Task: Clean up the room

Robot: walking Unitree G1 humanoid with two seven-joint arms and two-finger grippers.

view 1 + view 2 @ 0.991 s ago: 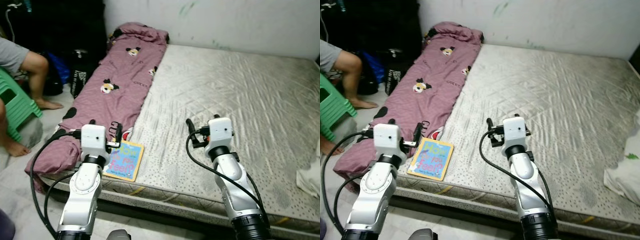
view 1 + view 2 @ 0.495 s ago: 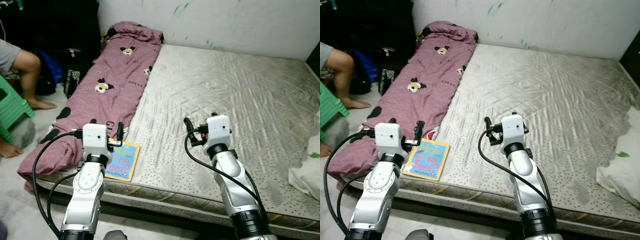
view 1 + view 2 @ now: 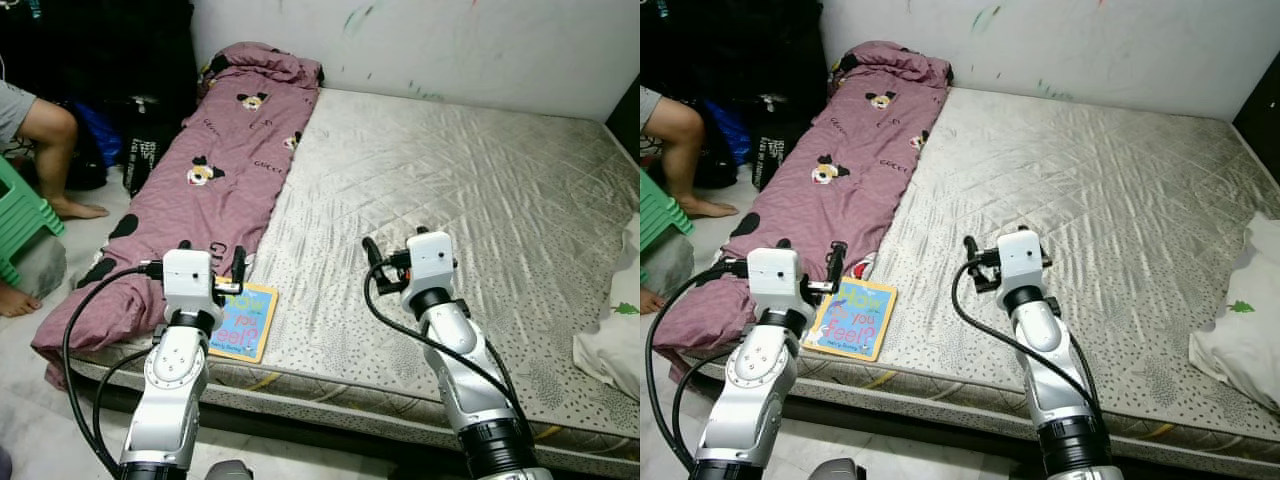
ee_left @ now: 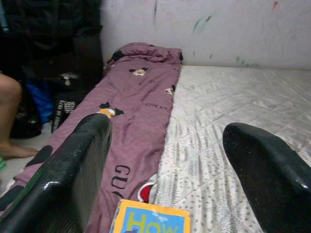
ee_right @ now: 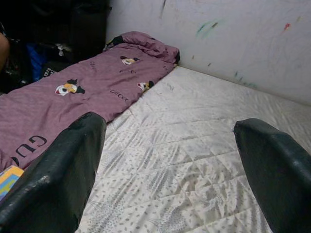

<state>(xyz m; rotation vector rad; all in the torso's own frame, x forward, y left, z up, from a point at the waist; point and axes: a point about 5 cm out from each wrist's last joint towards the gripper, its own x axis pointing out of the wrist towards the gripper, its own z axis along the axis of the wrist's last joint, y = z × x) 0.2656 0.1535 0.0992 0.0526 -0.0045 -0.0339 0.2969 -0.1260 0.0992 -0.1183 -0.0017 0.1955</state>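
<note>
A colourful picture book [image 3: 243, 321] lies flat at the mattress's near left corner, partly against the purple blanket. My left gripper [image 4: 167, 128] hovers just above and behind the book, open and empty, with the book's top edge [image 4: 150, 221] below its fingers. My right gripper [image 5: 170, 121] is held open over the middle front of the bare grey mattress [image 3: 470, 190], holding nothing. A purple blanket with cartoon mouse prints [image 3: 225, 160] runs along the mattress's left side up to the wall.
A white pillow [image 3: 1240, 330] lies at the mattress's right edge. A person's leg [image 3: 45, 130] and a green stool [image 3: 20, 215] are on the floor at the left, with black bags [image 3: 140, 150] beside the blanket. A marked white wall [image 3: 420, 40] stands behind.
The head camera has shifted, so the stool and person slid toward the left edge and the pillow shows more. Both arms keep the same raised pose, with the grippers open.
</note>
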